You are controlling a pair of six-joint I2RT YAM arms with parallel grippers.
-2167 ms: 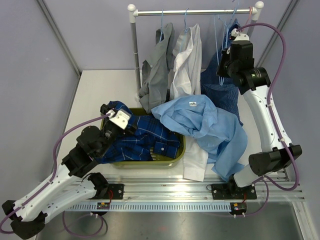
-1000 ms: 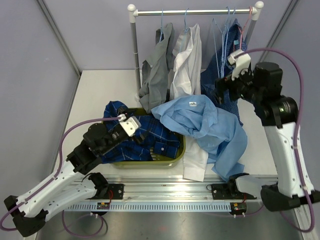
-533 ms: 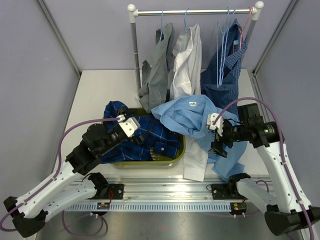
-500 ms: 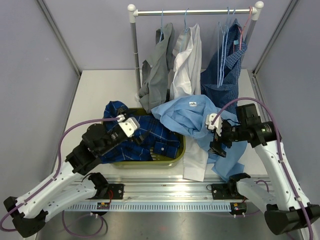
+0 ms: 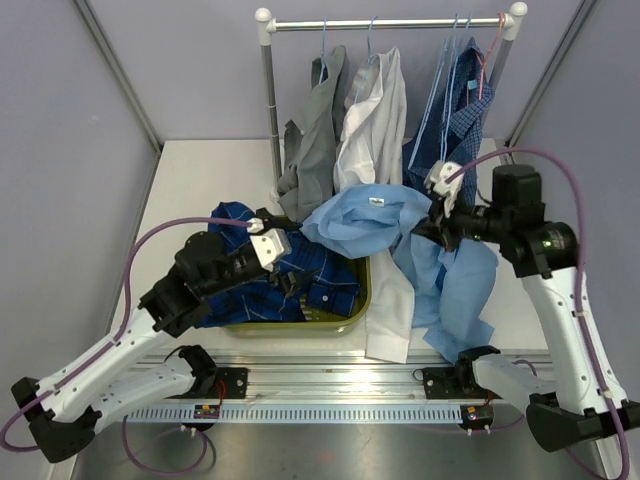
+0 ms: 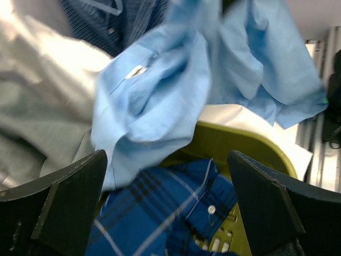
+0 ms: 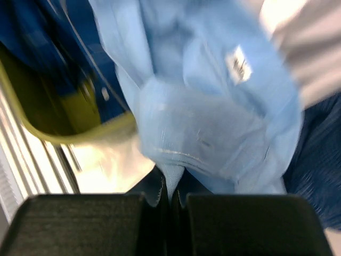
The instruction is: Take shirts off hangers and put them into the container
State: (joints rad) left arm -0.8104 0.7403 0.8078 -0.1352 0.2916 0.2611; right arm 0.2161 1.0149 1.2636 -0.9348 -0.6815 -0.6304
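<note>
My right gripper (image 5: 425,228) (image 7: 170,186) is shut on a fold of the light blue shirt (image 5: 368,218) (image 7: 213,106) and holds it up beside the olive-green container (image 5: 300,322) (image 7: 80,136). The shirt's lower part hangs down to the right. The dark blue windowpane-check shirt (image 5: 300,275) (image 6: 154,213) lies in the container (image 6: 234,144). My left gripper (image 5: 290,268) (image 6: 167,154) hovers open over it, holding nothing. Grey (image 5: 312,130) and white (image 5: 372,125) shirts hang on light-blue hangers (image 5: 323,50). A pinkish-red hanger (image 5: 492,50) with the navy small-check shirt hangs at the rail's right end.
The silver rail (image 5: 390,24) with white knobs stands at the back on an upright post (image 5: 269,110). White cloth (image 5: 388,320) drapes over the table's near edge, right of the container. Grey walls close in on both sides. The mounting rail (image 5: 350,385) runs along the front.
My right arm came down from the rail to the light blue shirt, shut on it, and has lifted it up and back. My left gripper shifted slightly right over the container, still open.
</note>
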